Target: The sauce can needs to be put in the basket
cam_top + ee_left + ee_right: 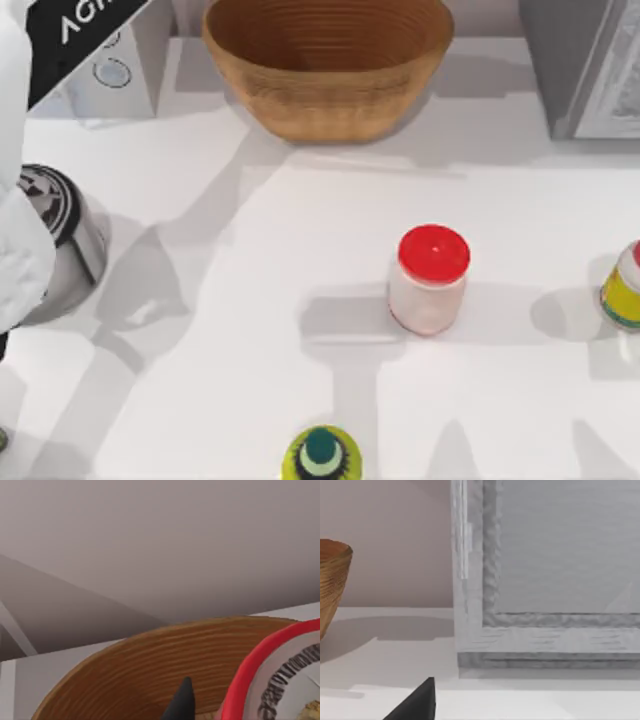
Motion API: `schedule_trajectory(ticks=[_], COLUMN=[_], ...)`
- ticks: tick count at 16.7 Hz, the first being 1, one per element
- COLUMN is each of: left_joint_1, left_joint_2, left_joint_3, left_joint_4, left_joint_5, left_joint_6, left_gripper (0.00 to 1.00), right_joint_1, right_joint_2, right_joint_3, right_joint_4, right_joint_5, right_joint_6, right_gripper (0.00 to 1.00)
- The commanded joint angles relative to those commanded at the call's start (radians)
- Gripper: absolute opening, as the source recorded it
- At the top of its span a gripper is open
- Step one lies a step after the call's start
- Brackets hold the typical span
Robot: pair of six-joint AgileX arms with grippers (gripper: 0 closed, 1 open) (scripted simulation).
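Observation:
The sauce can point(55, 235) hangs above the table's left side, its printed silvery end facing up, and casts a shadow on the table beside it. My left arm point(20, 250) covers part of it, and the left gripper is shut on it. In the left wrist view the can's red rim point(250, 670) is very close, beside one dark fingertip point(182, 702). The basket point(330, 105), a wide light-brown wicker bowl, stands at the back centre, right of the can; its ribbed wall point(130, 675) rises behind the can. In the right wrist view a dark fingertip point(417, 702) shows, with the basket point(332, 580) farther off.
A white jar with a red lid point(430, 280) stands mid-table. A yellow bottle with a green cap point(322, 455) is at the front edge. A yellow and red item point(625, 285) sits at the right edge. Grey boxes stand at the back right point(590, 60) and back left point(110, 70).

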Motion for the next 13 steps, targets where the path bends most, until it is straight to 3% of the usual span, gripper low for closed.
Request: schedule_trajectory(ticks=[3,5,13], left_joint_1=[-0.043,-0.058,-0.052], left_joint_2=[0.053,0.074,0.094], left_joint_3=[0.057,0.060,0.070], left_joint_4=[0.018,0.025,0.029], left_joint_5=[-0.166,-0.224,-0.235], left_joint_6=[-0.122,-0.161,-0.168], left_gripper=[0.00,0.00,0.00], right_joint_1=[0.000,0.000,0.000], right_joint_2=[0.000,0.000,0.000], right_joint_3=[0.000,0.000,0.000], right_joint_4=[0.000,0.000,0.000], right_joint_5=[0.000,0.000,0.000], right_joint_6=[0.000,0.000,0.000], right_gripper=[1.00,1.00,1.00])
